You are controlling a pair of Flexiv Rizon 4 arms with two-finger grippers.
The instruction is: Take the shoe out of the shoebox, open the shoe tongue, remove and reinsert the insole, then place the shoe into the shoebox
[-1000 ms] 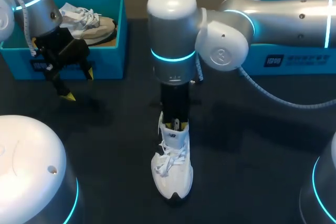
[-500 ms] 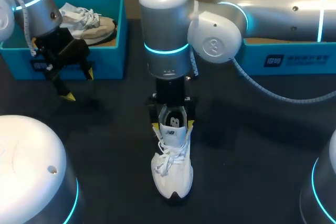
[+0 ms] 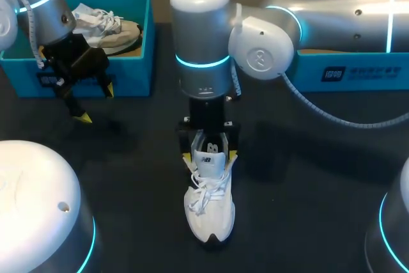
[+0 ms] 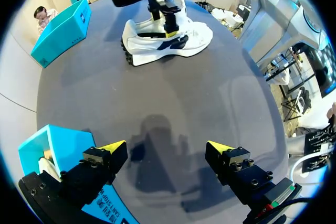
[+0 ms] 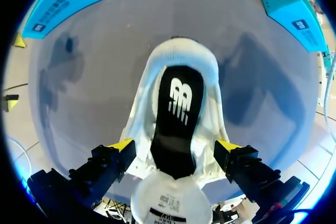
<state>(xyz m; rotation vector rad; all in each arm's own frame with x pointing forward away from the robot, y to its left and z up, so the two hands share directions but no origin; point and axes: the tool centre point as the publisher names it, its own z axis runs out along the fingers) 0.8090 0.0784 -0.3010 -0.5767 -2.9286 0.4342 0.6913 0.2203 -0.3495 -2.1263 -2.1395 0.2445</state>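
My right gripper (image 5: 175,146) hangs spread wide, its fingers straddling the heel end of the white shoe (image 5: 181,53) on the table (image 3: 307,177). Its wrist view shows the black insole (image 5: 177,114) inside. The left gripper (image 3: 96,103) gapes empty beside the blue shoebox (image 3: 131,75). The head view shows a second shoe (image 3: 108,30) in that box.

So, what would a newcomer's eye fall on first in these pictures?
First, the white shoe alone in the middle of the dark table, with the right tool directly above its opening, where the black insole shows. Next, the left tool, open, in front of a blue box that holds a second shoe.
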